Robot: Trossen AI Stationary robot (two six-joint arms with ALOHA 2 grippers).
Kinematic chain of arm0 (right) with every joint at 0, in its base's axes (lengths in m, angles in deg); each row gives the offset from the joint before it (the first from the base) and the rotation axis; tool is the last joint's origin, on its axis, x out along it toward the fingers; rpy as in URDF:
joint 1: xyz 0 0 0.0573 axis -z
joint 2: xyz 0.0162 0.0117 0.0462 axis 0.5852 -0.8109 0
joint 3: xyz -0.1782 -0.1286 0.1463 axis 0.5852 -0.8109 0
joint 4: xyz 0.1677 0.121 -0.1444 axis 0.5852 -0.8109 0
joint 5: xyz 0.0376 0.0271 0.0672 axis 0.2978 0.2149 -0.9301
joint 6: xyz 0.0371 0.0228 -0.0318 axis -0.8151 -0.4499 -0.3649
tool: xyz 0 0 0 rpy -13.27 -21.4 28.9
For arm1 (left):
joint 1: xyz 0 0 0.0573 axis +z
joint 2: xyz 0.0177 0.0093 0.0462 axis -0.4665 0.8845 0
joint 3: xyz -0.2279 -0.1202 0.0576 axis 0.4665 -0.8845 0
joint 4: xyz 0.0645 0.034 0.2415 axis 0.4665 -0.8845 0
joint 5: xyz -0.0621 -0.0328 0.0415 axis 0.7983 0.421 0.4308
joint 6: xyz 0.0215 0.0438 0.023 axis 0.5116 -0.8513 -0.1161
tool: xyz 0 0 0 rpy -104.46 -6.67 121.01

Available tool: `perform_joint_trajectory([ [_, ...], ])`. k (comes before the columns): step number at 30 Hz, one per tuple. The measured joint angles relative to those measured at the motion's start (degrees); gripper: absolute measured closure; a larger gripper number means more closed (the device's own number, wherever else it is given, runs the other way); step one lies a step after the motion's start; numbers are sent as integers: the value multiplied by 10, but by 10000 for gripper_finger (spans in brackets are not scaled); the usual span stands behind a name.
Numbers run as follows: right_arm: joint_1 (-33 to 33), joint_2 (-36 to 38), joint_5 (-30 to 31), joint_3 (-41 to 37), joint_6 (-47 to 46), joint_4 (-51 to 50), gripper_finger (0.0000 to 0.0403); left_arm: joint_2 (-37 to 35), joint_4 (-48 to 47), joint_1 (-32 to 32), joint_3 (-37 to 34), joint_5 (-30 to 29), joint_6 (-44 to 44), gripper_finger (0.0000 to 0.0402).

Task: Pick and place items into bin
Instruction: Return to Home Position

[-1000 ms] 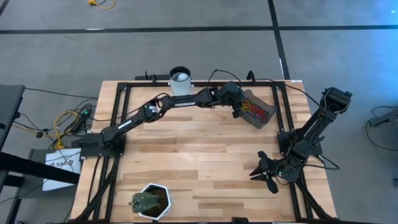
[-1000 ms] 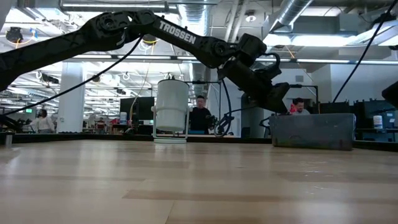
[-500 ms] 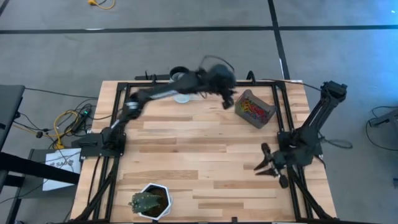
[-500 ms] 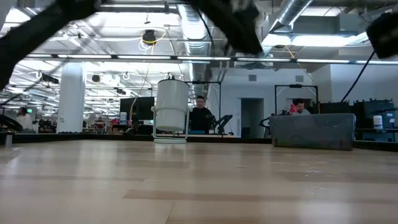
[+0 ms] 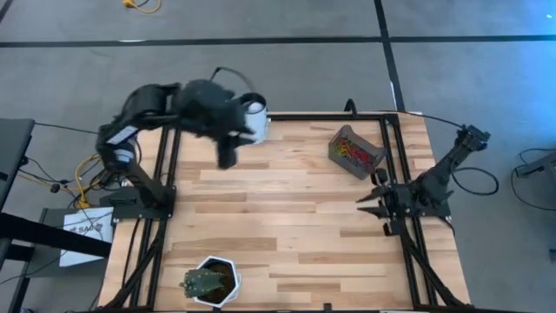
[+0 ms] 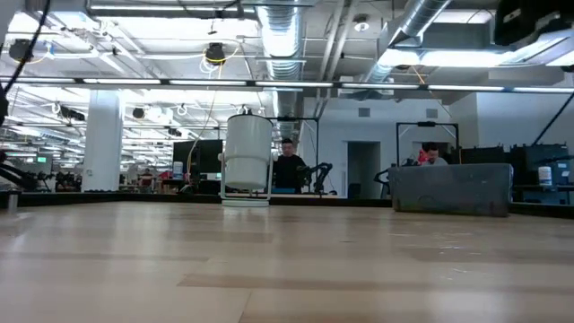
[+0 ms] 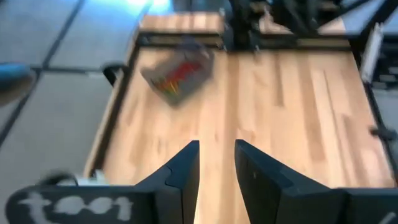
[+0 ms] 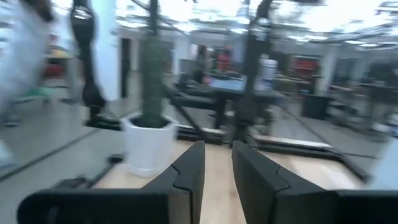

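Observation:
The bin [image 5: 357, 152] is a small dark tray near the table's far right corner, with red, green and yellowish rubber bands [image 5: 353, 155] lying in it. It also shows in the left wrist view [image 7: 176, 73] and in the low view [image 6: 451, 188]. My left gripper [image 5: 227, 156] hangs in the air over the table's far left part, well away from the bin, open and empty [image 7: 216, 165]. My right gripper [image 5: 370, 199] is at the table's right side, nearer than the bin, open and empty [image 8: 217, 168].
A white cylindrical cup [image 5: 254, 114] stands at the far edge, close to my left arm. A white hexagonal plant pot [image 5: 211, 280] stands at the near left edge and shows in the right wrist view [image 8: 148, 148]. Black frame rails run along the table's sides.
My left arm has swung fast from over the bin toward the table's far left, rising out of the low view. My right gripper has moved toward the far edge, closer to the bin, and turned toward the table's left. The bin has stayed in place.

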Motion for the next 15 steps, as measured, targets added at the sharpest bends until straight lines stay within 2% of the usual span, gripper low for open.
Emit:
perform_joint_trajectory([
  [3, 61, 0, -9, 0, 3, -7, 326, -37, -50, -58, -2, -41, 42, 310],
  [5, 101, 0, -32, 0, 3, -21, 326, -67, -72, -107, -2, -104, 87, 310],
  [8, 154, 0, -135, -1, 3, -30, 326, -110, -128, -195, -10, -225, 169, 310],
  [11, 201, 0, -257, -1, 3, -28, 326, -159, -131, -291, -67, -320, 208, 310],
  [13, 227, 0, -294, -1, -2, -28, 326, -200, -129, -347, -123, -328, 202, 310],
  [15, 247, 0, -300, -6, -15, -26, 326, -245, -116, -387, -192, -329, 206, 310],
])
